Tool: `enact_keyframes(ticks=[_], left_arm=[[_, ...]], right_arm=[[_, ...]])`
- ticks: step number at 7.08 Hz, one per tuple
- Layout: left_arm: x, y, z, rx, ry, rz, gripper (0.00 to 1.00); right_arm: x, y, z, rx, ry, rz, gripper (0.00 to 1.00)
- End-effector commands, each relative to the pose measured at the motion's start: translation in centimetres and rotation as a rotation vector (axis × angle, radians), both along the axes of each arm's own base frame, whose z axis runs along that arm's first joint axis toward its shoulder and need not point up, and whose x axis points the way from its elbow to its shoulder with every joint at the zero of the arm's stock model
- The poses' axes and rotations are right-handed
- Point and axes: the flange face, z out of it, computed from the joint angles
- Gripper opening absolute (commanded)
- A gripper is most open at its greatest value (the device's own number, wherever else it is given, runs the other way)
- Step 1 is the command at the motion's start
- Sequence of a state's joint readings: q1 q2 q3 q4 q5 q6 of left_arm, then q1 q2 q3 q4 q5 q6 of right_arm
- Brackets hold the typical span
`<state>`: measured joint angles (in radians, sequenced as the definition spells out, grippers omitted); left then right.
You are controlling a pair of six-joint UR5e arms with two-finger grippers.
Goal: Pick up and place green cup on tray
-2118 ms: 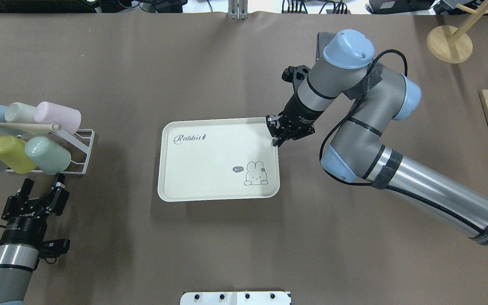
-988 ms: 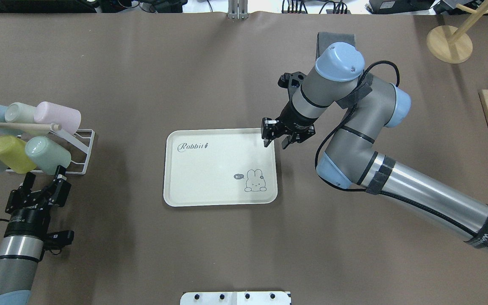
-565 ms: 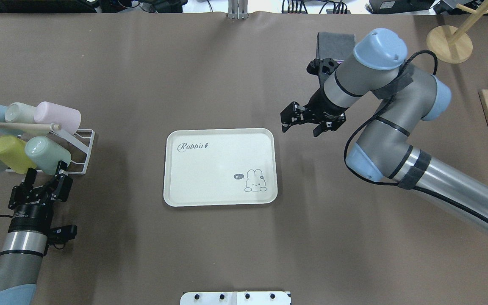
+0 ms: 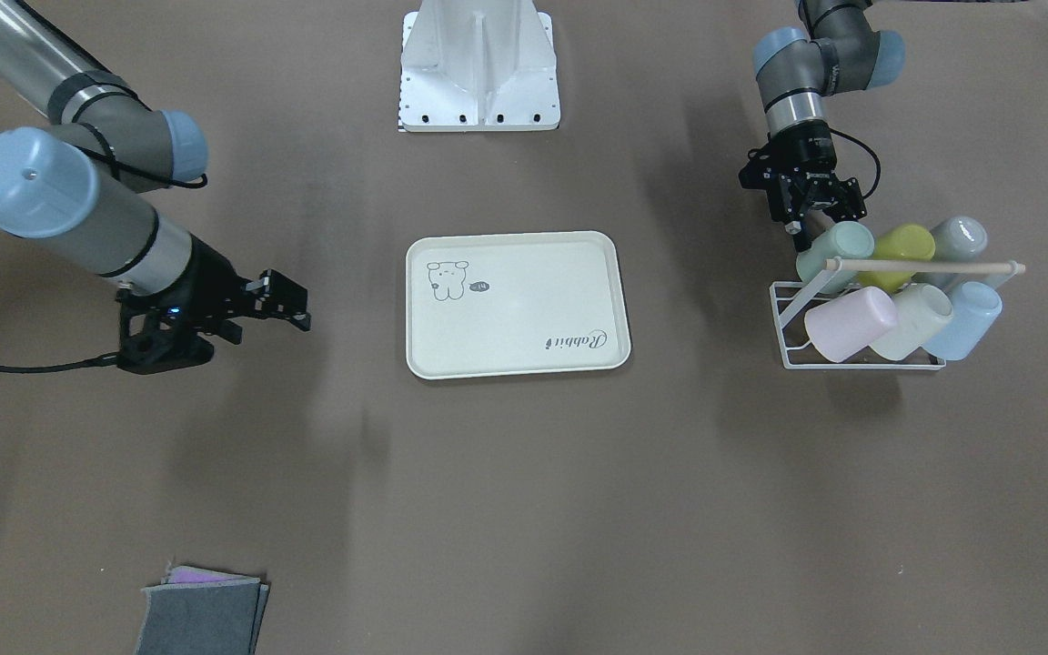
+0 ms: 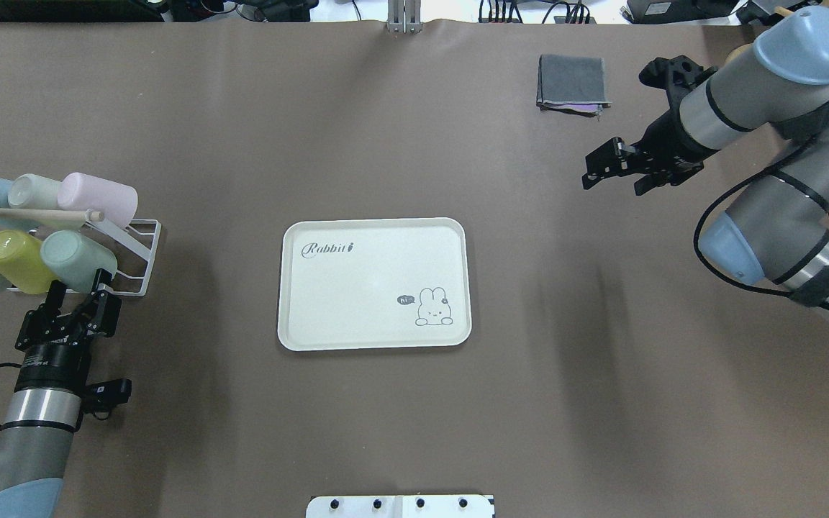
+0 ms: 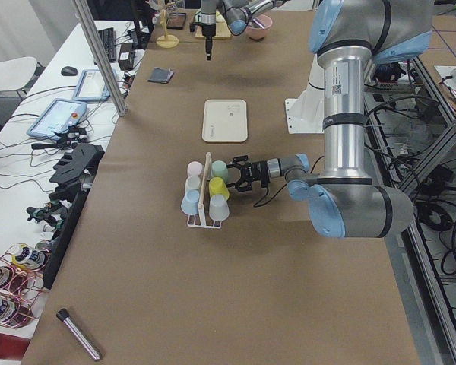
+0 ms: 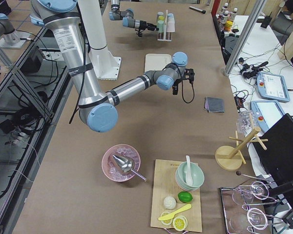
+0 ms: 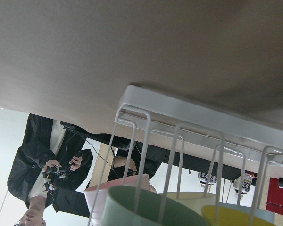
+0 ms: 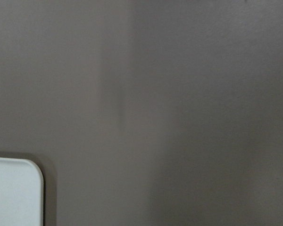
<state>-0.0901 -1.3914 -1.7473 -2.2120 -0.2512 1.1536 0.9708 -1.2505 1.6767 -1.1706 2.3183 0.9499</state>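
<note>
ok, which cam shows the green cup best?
Overhead exterior: the green cup lies tilted on the rack, fully visible. Front-facing has the wooden rod overlapping it; left wrist catches only its rim; side views show it small.

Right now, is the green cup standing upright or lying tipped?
Tipped: the green cup lies tilted on the wire rack, beside the yellow-green cup, not yet on the tray.

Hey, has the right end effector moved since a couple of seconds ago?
Yes. The right end effector was at the tray, by its far right corner; now it hangs well off to the view's right, nearer the folded grey cloth.
</note>
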Motion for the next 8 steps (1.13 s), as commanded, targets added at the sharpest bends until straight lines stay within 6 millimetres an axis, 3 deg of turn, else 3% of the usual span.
enact_keyframes(ticks=[1,2,4,6,8], left_arm=[[0.5,-0.1,-0.2,-0.002,0.008,0.002,0.95],[0.7,-0.1,0.2,0.000,-0.002,0.000,0.97],[0.8,0.0,1.6,0.001,-0.063,-0.002,0.97],[0.8,-0.1,1.1,0.009,-0.110,0.004,0.97],[0.8,0.0,-0.7,0.013,-0.105,0.013,0.97]], right_arm=[[7.5,1.9,4.6,0.041,0.054,0.030,1.00],[10.5,4.7,7.9,0.050,0.094,0.024,1.00],[15.9,8.8,10.7,0.012,0.127,0.075,1.00],[19.8,9.4,13.0,-0.006,0.157,0.119,1.00],[27.0,9.9,17.3,-0.024,0.263,0.081,1.00]])
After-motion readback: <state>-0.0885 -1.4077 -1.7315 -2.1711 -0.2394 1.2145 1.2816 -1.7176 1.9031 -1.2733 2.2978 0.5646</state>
